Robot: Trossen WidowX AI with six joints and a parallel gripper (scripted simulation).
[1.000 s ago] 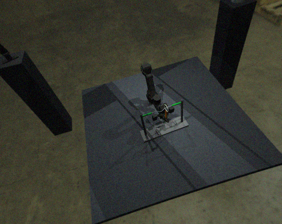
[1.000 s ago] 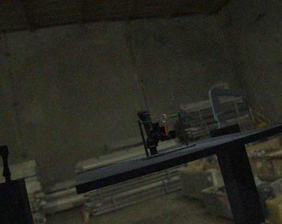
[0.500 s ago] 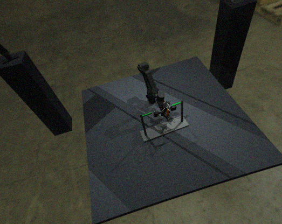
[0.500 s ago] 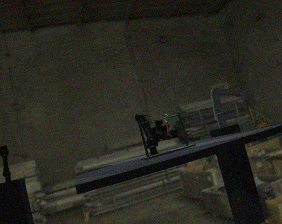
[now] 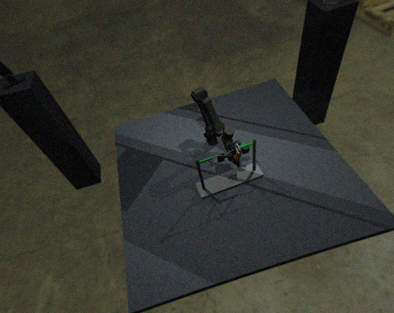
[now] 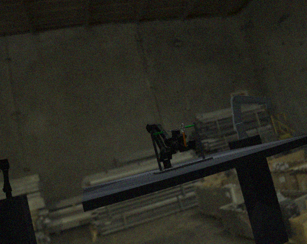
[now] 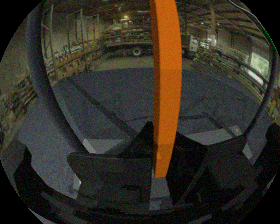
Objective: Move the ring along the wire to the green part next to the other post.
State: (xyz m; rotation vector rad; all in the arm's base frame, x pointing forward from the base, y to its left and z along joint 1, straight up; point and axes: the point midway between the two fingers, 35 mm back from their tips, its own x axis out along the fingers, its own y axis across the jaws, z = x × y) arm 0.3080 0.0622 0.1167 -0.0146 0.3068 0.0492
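Top view: a dark arm [image 5: 210, 114] stands on a grey table [image 5: 289, 211] and reaches forward and down to a small wire frame. The frame consists of two dark posts, one at the left [image 5: 200, 174] and one at the right [image 5: 254, 154], rising from a pale base plate [image 5: 214, 188]. A wire spans the posts; it is green beside the left post [image 5: 206, 160] and green beside the right post [image 5: 245, 145], with a thin grey stretch [image 5: 219, 156] between them. The gripper [image 5: 233, 153] sits just below the wire, nearer the right post than the left. Two tall dark pillars [image 5: 44, 128] [image 5: 323, 56] stand on the floor beside the table.

Exterior view: the ring [image 6: 182, 126] encircles the wire close to where the grey stretch meets the right-hand green part [image 6: 190, 126]; at this size it cannot be judged whether ring and wire touch. The orange handle [image 6: 184, 140] hangs almost straight down from the ring into the gripper [image 6: 182, 144].

Wrist view: the orange handle [image 7: 165, 76] rises as a slightly leaning bar from between the dark fingers. The jaws are closed and pinch the lower end of the handle.
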